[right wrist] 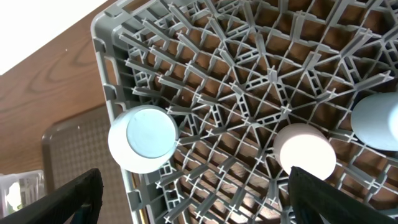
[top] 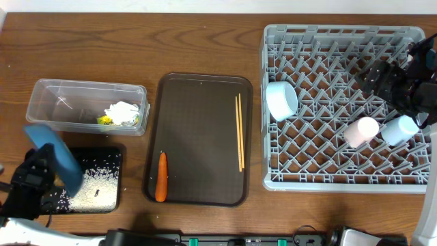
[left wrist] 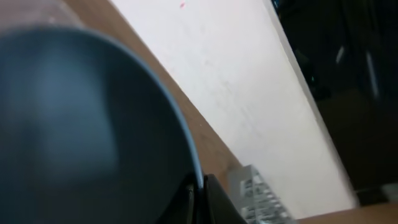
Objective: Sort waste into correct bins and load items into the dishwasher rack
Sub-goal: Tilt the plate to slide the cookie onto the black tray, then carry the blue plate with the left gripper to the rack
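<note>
My left gripper (top: 42,171) is shut on the rim of the large blue plate (top: 58,158), held tilted over the black tray (top: 113,156), which holds rice (top: 89,197). In the left wrist view the plate (left wrist: 81,124) fills most of the left half of the frame, pinched by the fingers (left wrist: 202,200). The clear tub (top: 48,102) holds the tissue (top: 123,109) and the wrapper (top: 104,120). The carrot (top: 161,176) and chopsticks (top: 240,130) lie on the brown serving tray (top: 198,130). The rack (top: 328,182) holds the bowl (top: 281,100), pink cup (top: 360,131) and light-blue cup (top: 399,129). My right gripper (top: 382,78) is open and empty above it.
The right wrist view looks down on the rack (right wrist: 106,56) with the bowl (right wrist: 143,138), pink cup (right wrist: 305,152) and light-blue cup (right wrist: 376,121) beyond my open fingers (right wrist: 199,199). A pale wall runs behind the table's far edge.
</note>
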`<move>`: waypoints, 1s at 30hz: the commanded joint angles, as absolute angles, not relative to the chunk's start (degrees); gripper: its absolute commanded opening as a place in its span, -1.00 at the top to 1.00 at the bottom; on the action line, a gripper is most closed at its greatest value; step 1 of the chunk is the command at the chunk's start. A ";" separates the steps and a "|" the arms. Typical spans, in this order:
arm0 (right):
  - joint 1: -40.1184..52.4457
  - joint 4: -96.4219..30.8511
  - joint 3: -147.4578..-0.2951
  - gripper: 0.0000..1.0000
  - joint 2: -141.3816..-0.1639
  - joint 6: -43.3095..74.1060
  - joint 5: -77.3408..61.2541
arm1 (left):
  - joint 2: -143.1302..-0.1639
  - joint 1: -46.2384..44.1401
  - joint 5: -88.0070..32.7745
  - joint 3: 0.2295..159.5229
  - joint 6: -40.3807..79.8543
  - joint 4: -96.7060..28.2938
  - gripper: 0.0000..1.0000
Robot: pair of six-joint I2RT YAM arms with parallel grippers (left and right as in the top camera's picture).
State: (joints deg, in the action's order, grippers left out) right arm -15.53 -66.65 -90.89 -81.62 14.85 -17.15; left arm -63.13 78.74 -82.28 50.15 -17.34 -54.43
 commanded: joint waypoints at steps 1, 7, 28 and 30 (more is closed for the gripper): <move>-16.10 -66.67 -90.96 -0.76 -80.90 14.76 -18.28 | -63.44 78.46 -79.29 50.17 -19.33 -56.84 0.88; -16.10 -67.13 -90.96 -0.75 -80.90 14.74 -18.46 | -63.24 78.74 -77.73 50.15 -11.66 -56.71 0.88; -16.10 -66.24 -90.96 -0.75 -80.90 14.74 -18.46 | -61.73 36.86 -83.70 55.53 16.32 -16.14 0.88; -16.10 -66.24 -90.96 -0.75 -80.90 14.74 -18.46 | -61.71 29.71 -79.94 55.53 26.74 -4.36 0.88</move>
State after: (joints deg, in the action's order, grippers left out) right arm -15.53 -66.32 -90.89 -81.62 14.85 -18.04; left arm -62.78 37.23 -82.26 53.71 9.08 -11.73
